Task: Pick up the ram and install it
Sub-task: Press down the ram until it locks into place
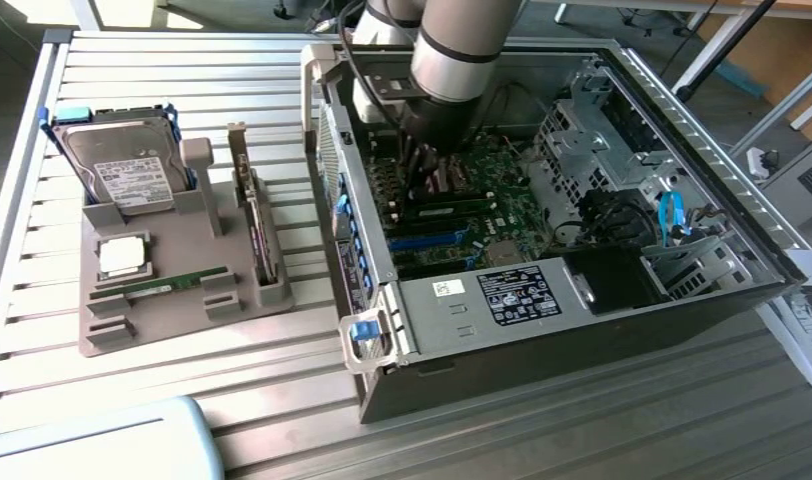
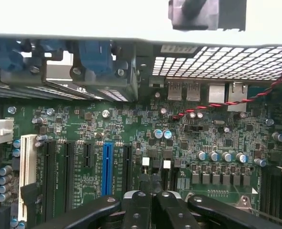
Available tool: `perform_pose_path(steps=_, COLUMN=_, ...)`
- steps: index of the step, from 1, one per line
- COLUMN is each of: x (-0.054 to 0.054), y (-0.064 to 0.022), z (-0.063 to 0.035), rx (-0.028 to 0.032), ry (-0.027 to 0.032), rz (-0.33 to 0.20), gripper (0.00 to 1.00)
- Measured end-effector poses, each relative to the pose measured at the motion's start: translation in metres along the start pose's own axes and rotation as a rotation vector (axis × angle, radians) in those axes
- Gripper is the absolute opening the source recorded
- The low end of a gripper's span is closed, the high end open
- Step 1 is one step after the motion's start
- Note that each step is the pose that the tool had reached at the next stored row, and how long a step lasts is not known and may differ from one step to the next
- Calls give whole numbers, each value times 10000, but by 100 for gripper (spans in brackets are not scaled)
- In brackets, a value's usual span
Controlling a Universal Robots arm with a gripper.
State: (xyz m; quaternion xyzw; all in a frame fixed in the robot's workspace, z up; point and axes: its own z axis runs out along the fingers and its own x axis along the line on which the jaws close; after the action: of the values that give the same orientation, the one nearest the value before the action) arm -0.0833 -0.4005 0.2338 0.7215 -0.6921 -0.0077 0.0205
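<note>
- The open computer case (image 1: 586,300) holds a green board (image 2: 131,129) — the gripper (image 2: 152,198) is down inside it, fingers pressed together, holding nothing I can see.
- The ram (image 1: 161,285) lies in the grey tray (image 1: 179,325) on the counter (image 1: 153,80), beside a hard drive (image 1: 123,172).
- The arm (image 1: 453,60) hides part of the board.

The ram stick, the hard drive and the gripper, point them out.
ram stick (image 1: 162,285), exterior view, middle of green board
hard drive (image 1: 123,170), exterior view, its label
gripper (image 2: 153,200), wrist view, between shut fingertips

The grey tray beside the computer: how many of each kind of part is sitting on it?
Hard drive: 1
Silver processor chip: 1
Ram stick: 1
Upright expansion card: 1
Total: 4
</note>
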Motion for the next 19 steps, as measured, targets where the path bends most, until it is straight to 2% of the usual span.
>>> perform_pose_path(steps=8, x=-1, y=1, z=53, rx=-1, ry=-1, rz=1, gripper=11)
perform_pose_path(steps=10, x=-4, y=0, z=3, rx=20, ry=-34, rz=0, gripper=11)
perform_pose_path(steps=13, x=3, y=-12, z=-167, rx=-2, ry=-5, rz=-1, gripper=11)
perform_pose_path(steps=16, x=12, y=-217, z=-175, rx=-46, ry=-8, rz=0, gripper=11)
perform_pose_path(steps=17, x=13, y=-255, z=-177, rx=-56, ry=-9, rz=-1, gripper=11)
perform_pose_path(steps=18, x=17, y=-341, z=-180, rx=-76, ry=-10, rz=-1, gripper=11)
perform_pose_path(steps=19, x=19, y=-383, z=-181, rx=-87, ry=-11, rz=-1, gripper=11)
